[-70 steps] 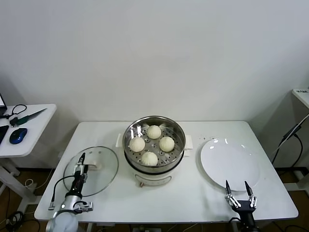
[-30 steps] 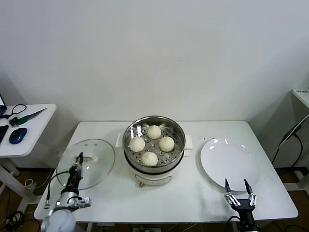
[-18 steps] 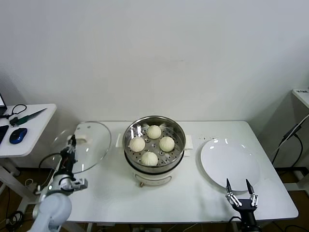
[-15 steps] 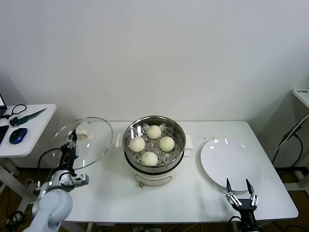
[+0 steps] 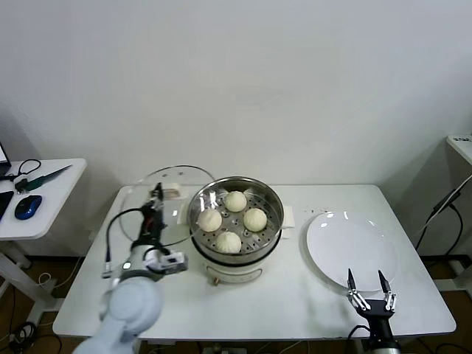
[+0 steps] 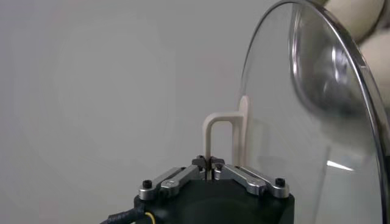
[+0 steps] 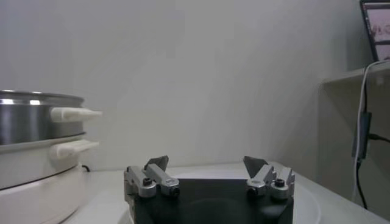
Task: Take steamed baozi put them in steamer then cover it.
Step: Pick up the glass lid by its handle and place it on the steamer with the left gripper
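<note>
Baozi (image 5: 228, 241), four in all, sit in the uncovered steamer (image 5: 236, 221) at the table's (image 5: 280, 310) centre. Right gripper (image 5: 371, 299) idles wide open at the near right edge beside a white plate (image 5: 352, 249). Left gripper (image 5: 155, 199) is clamped on the cover's (image 5: 166, 203) handle, holding it tilted, aloft just beside the steamer's left rim.

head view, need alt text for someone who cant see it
The left gripper holds the glass cover by its handle, raised and tilted beside the open steamer, which holds four steamed baozi. The right gripper waits open at the table's near edge, by an empty white plate.
</note>
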Controlling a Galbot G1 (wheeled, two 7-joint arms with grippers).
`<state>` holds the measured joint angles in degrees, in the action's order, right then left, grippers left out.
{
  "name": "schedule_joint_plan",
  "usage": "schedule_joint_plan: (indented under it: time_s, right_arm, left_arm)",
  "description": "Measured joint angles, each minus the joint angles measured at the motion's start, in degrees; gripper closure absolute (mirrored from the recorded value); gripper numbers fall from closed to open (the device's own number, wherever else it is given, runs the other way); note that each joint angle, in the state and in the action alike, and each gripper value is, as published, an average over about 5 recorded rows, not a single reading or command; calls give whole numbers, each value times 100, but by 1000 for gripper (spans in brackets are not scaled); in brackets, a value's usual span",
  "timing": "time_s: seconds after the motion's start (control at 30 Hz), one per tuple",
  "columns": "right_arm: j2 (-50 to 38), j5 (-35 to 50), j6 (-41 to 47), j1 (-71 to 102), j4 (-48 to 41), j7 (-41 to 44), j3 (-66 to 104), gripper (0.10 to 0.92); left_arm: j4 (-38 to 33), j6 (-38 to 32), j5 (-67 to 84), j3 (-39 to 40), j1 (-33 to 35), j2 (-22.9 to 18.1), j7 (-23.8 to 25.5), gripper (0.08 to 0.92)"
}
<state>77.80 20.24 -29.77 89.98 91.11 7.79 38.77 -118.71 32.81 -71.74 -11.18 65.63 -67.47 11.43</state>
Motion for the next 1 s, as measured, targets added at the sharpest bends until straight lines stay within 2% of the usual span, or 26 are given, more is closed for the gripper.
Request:
schedule_joint_plan:
  time_s: [0.23, 0.53, 0.73, 1.0]
  right_arm:
    - [6, -16, 4, -57, -33, -47, -24, 203]
    - [-52, 14, -21, -62, -20, -77, 9, 203]
    - [-89, 64, -46, -62, -20, -91, 26, 203]
    - [-80, 97, -91, -40, -8, -98, 34, 203]
  left_arm:
    - [117, 342, -708, 842, -346, -611, 311, 874]
    - [630, 550, -1419, 1542, -625, -1390, 505, 874]
    - [1003, 631, -1680, 1714, -739, -1685, 557, 874]
    - [1349, 656, -1843, 1776, -767, -1809, 539, 874]
